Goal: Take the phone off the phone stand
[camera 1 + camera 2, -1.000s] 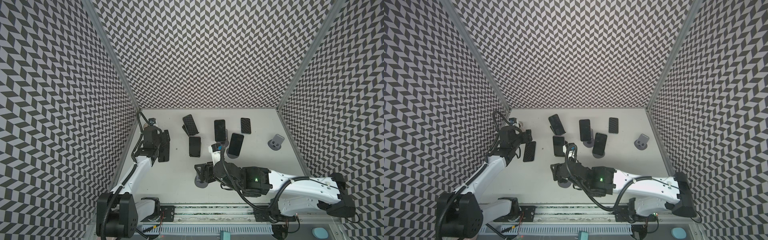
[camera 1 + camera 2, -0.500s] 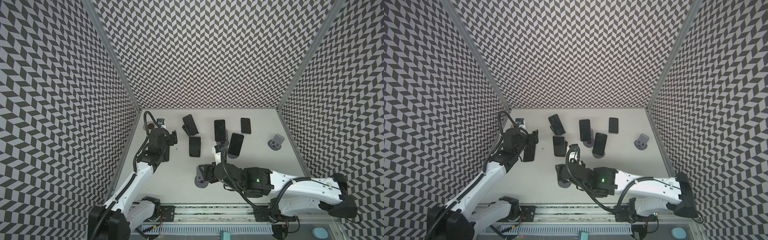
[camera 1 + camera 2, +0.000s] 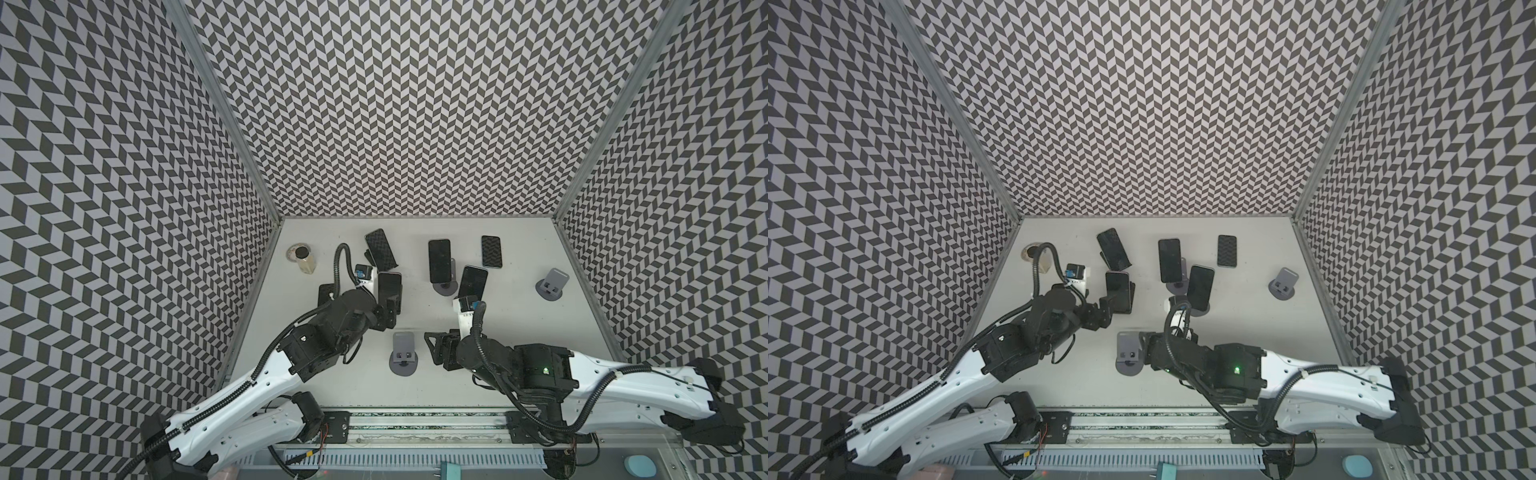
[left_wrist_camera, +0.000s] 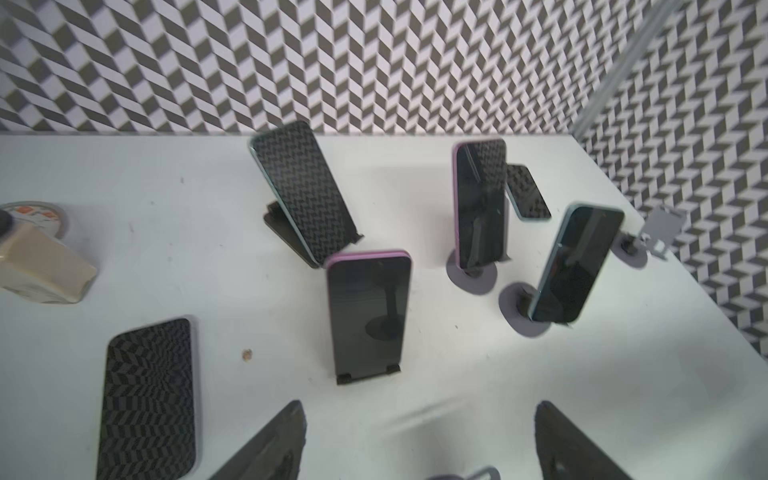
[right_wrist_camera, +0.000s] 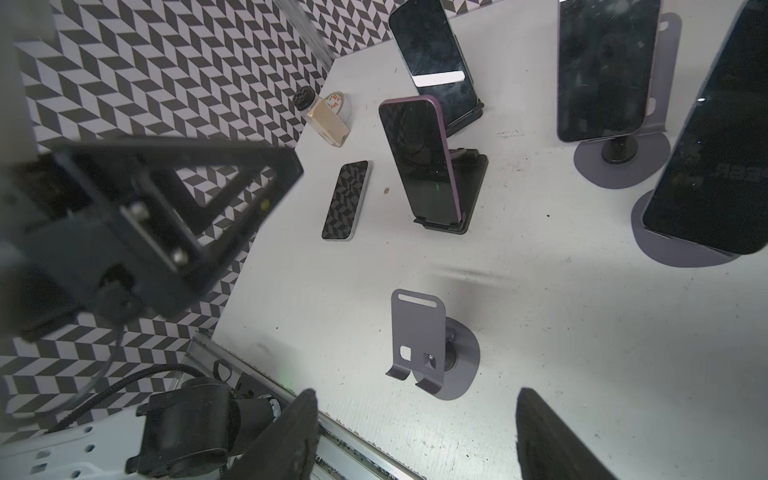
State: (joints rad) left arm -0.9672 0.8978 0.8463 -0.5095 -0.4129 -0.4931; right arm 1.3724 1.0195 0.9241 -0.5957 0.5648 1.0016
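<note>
A purple-edged phone (image 4: 366, 312) leans upright on a black folding phone stand (image 4: 368, 377), also seen in both top views (image 3: 390, 287) (image 3: 1118, 291). My left gripper (image 4: 419, 446) is open and empty just in front of it (image 3: 386, 318), not touching. Three more phones rest on stands: a patterned one (image 3: 380, 253) and two dark ones (image 3: 439, 260) (image 3: 472, 282). My right gripper (image 5: 415, 440) is open and empty beside an empty grey stand (image 5: 419, 336) (image 3: 403, 353), a short gap to its right (image 3: 436, 351).
Two phones lie flat on the table, one at the left (image 4: 149, 399) and one at the back (image 3: 491, 251). A small bottle (image 3: 305, 262) stands by a round lid near the left wall. Another empty grey stand (image 3: 552, 283) stands at the right.
My left arm has swung from the flat phone at the left toward the middle and now faces the purple-edged phone. My right gripper has drawn back to the right, away from the empty grey stand.
</note>
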